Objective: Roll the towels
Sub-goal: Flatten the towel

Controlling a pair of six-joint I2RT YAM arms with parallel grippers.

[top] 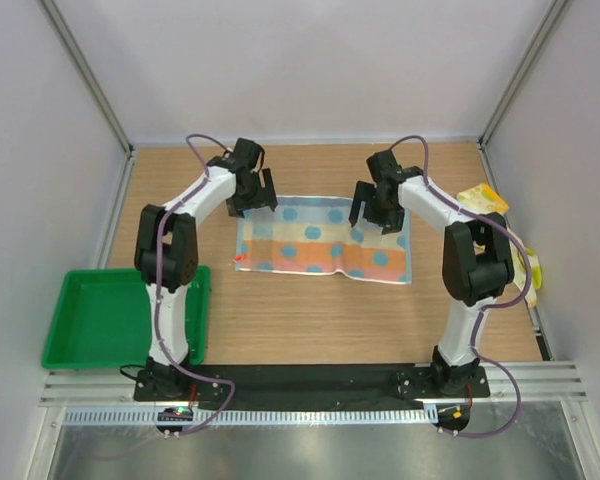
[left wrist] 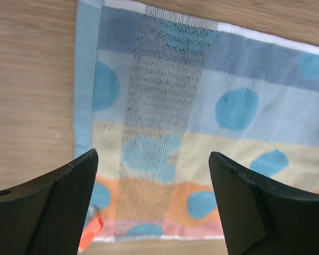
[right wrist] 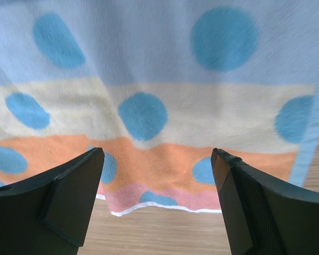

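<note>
Left hand [top: 252, 207], right hand [top: 377, 220] spread over blue towel [top: 320, 250] — only overhead shows yellow towel [top: 483, 198].

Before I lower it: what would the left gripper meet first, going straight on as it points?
The blue polka-dot towel, near its side edge; the open left gripper points down at it with nothing between. How far off is unclear.

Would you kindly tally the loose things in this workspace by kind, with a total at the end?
Towels: 2, the blue polka-dot towel and the yellow-cream towel
Trays: 1, the green tray
Total: 3
</note>
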